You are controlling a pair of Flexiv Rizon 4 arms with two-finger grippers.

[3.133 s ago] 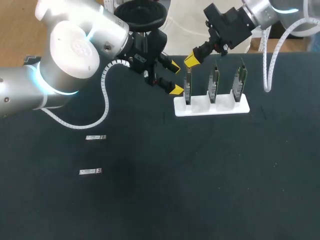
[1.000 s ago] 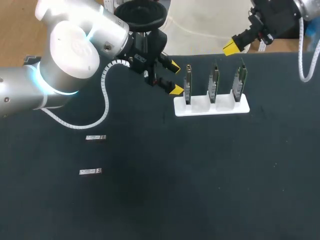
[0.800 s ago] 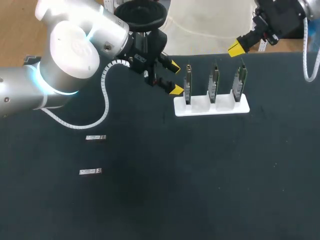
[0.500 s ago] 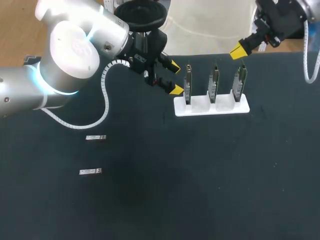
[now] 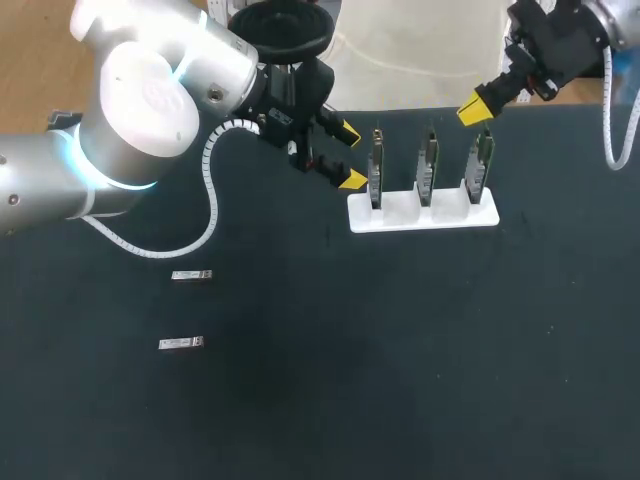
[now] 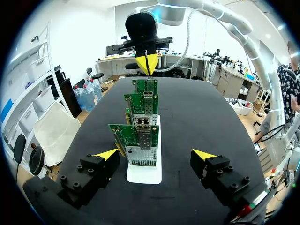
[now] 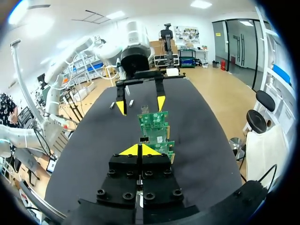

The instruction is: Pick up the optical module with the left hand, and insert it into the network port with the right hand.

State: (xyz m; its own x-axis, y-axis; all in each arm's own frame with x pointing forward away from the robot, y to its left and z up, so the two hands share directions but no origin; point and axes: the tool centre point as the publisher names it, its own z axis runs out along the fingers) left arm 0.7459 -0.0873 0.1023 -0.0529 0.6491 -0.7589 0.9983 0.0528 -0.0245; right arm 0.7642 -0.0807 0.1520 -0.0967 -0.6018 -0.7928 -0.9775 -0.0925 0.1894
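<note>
The black table (image 5: 400, 380) is carrying one optical module (image 5: 190, 275) and a second optical module (image 5: 181, 343), both lying flat, well apart from the white rack (image 5: 400, 218) of port boards (image 5: 376, 170). My left gripper (image 5: 350, 157) is hanging spread and empty beside the end board. My right gripper (image 5: 475, 107) is hovering pressed together over the opposite end board. I am judging the next pickup not yet begun.

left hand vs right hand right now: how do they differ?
The left hand is open, its yellow tips spread wide. The right hand is shut, tips pressed together.
The left hand sits at the left end of the white rack, beside the first green circuit board. The right hand is at the opposite end, near the top edge of the last green circuit board.
Shared: both hands hold nothing.
</note>
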